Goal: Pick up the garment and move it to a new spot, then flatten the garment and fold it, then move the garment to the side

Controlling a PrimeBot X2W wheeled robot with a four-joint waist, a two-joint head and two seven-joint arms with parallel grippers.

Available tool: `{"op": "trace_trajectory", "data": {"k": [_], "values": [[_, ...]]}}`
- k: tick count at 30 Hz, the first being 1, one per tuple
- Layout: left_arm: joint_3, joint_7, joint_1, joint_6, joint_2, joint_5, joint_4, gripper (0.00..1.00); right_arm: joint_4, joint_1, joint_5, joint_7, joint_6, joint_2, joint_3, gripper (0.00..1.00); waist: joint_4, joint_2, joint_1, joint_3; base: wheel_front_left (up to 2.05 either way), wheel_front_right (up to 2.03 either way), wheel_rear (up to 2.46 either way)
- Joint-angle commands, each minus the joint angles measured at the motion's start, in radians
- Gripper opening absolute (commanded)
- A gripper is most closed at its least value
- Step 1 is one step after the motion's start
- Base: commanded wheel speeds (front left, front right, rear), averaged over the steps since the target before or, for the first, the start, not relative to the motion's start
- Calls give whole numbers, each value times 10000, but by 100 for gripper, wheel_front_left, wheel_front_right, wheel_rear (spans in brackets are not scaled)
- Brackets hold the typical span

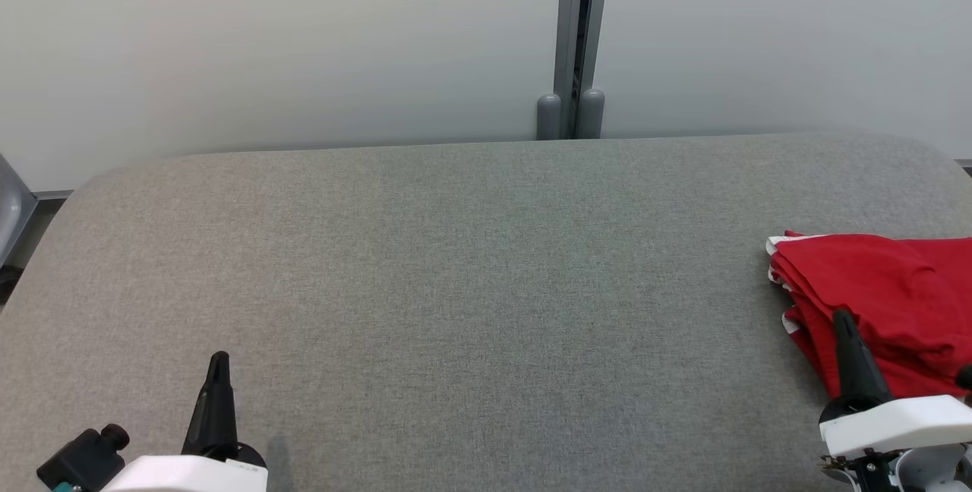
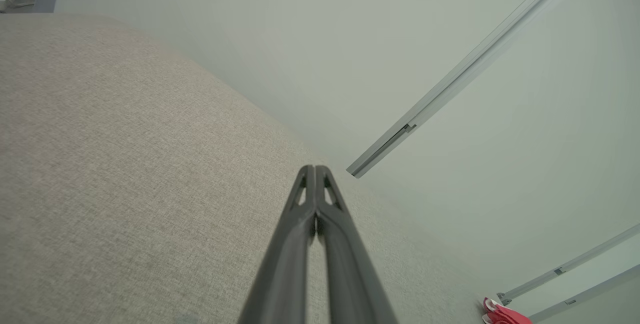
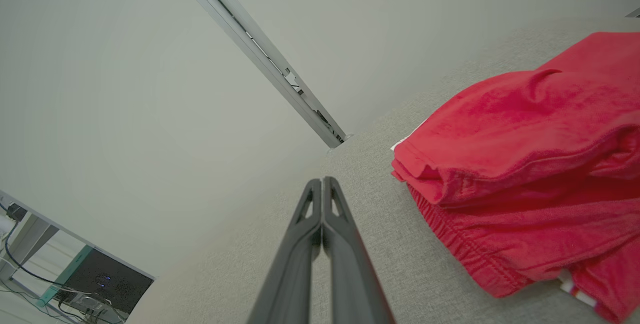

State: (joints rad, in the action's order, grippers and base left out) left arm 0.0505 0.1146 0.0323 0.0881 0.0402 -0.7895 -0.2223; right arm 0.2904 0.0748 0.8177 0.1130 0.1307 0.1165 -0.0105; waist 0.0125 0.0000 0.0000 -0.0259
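Note:
A red garment with white trim lies folded in a loose stack at the right edge of the grey table. In the right wrist view the garment lies just right of my fingers. My right gripper is shut and empty, its tip over the garment's near left part in the head view. In its own wrist view the right gripper has both fingers pressed together, apart from the cloth. My left gripper is shut and empty at the lower left, above bare table. The left gripper sees the garment far off.
A pale wall with a grey vertical post stands behind the table's far edge. A grey object sits off the table's left side. In the right wrist view, a desk with cables and a dark box lies beyond the table.

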Motion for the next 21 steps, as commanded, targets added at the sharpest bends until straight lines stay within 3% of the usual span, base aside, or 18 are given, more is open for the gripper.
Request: {"op": "trace_trajectory", "data": {"k": [1, 21], "values": [[86, -89, -358, 77, 70, -406, 104, 0, -195, 284, 404, -117, 0, 37, -96, 0, -3, 0, 0, 6, 0, 0, 0], [253, -719, -679, 181, 88, -2631, 15, 0, -280, 324, 2548, -739, 1, -158, -375, 0, -29, 0, 0, 66, 0, 0, 0]]}}
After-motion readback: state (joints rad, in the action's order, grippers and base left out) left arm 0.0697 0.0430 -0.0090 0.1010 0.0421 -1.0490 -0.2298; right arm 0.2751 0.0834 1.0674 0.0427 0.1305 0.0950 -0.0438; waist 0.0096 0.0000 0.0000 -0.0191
